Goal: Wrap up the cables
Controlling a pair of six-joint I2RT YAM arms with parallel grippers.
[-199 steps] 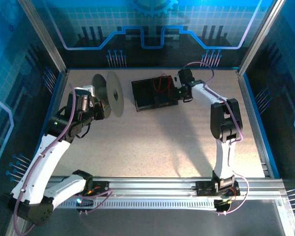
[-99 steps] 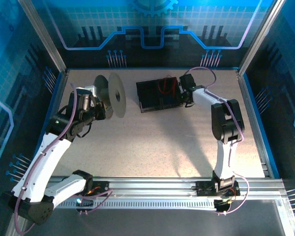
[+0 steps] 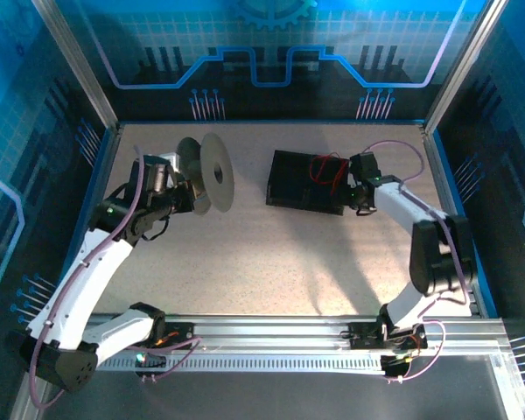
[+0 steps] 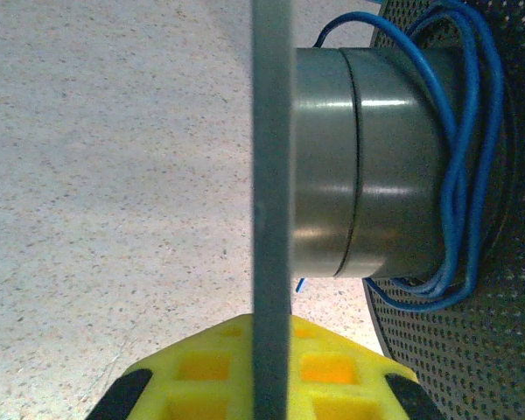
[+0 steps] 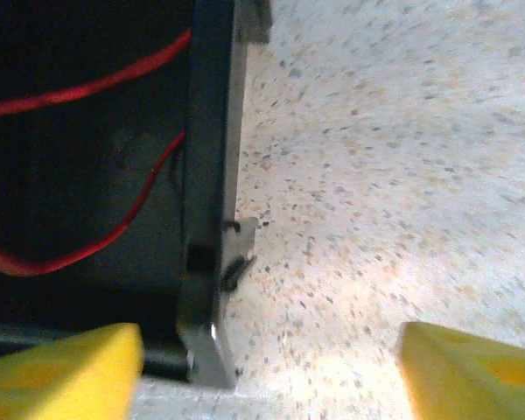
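The left gripper [image 4: 262, 387] is pressed together on the grey plastic spool [image 3: 215, 171]: in its wrist view the yellow pads [image 4: 192, 378] sit on either side of the near flange [image 4: 271, 175], whose thin edge runs straight up between them. Just beyond that flange is the smooth grey hub [image 4: 367, 166]. The thin blue wire [image 4: 462, 175] lies round the hub in a few slack, uneven turns, crowded against the perforated far flange [image 4: 481, 367]. A short blue end shows under the hub. From above, the spool is held on edge over the pale speckled table [image 3: 271, 254], left of centre.

The right gripper [image 5: 267, 372] is spread wide, its yellow fingertips [image 5: 472, 376] well apart and pinching nothing. It is low at the right end of the shallow black box [image 3: 302, 184], whose wall [image 5: 206, 175] stands just inside the left fingertip. Farther in, the thin red wire [image 5: 87, 83] lies in loose curves on the box floor.

The blue wire looks partly wound and the red one is not yet started, so the task seems around its middle. Next, the right gripper probably has to reach over the wall for the red wire. That calls for a full, precise pinch, as the wire is far thinner than a finger. It would then carry the wire across to the hub under light tension, so the turns lie snug.
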